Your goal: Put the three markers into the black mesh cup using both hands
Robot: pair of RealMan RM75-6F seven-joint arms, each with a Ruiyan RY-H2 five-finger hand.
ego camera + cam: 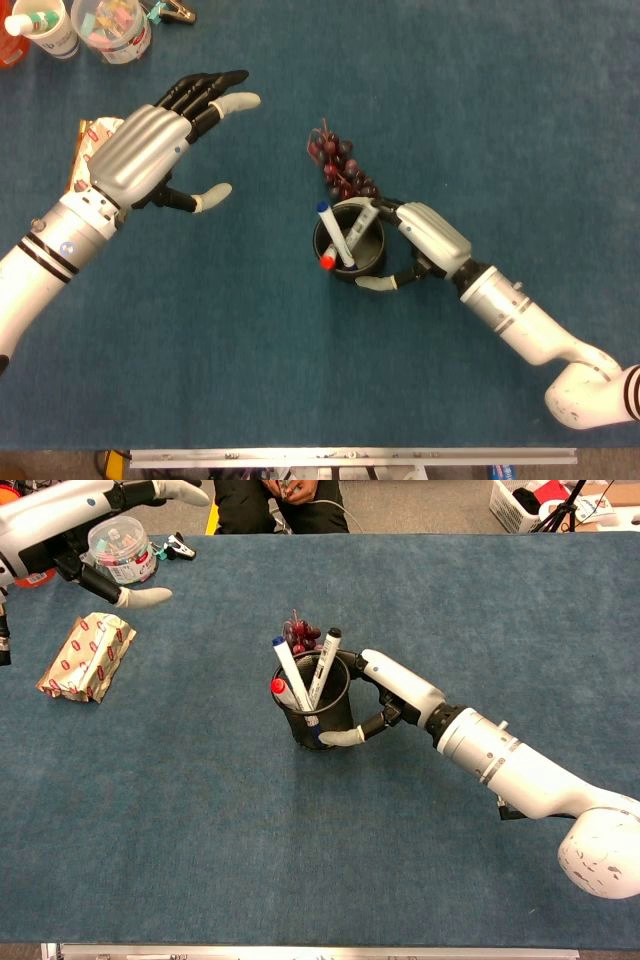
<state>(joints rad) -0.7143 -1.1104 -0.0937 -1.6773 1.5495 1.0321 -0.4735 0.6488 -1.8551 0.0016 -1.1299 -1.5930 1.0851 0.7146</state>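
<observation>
1. Right hand [385, 695] wraps the black mesh cup [318, 708] from the cup's right side, thumb curled along the lower front wall and the other fingers behind the rim; the head view shows the same grip [430, 240] on the cup [352, 252].
2. Left hand [150, 148] hovers well apart from the cup, over the table's left side, holding nothing, fingers stretched out and thumb spread away from them.
3. Three markers stand tilted inside the cup: a blue-capped marker [291, 675], a black-capped marker [323, 665] leaning right, and a red-capped marker [279, 687] sitting lower at the left rim. Their caps rise above the rim.
4. Cup stands upright on the blue table cover [200, 830], near its middle.
5. Bunch of dark red grapes [338, 165] lies just behind the cup, touching or nearly touching its far side.
6. Foil snack packet [86, 657] lies at the left, partly under the left arm in the head view.
7. Clear tub [122, 550] and a white paper cup [48, 28] sit at the far left corner, beside a small clip [180, 548].
</observation>
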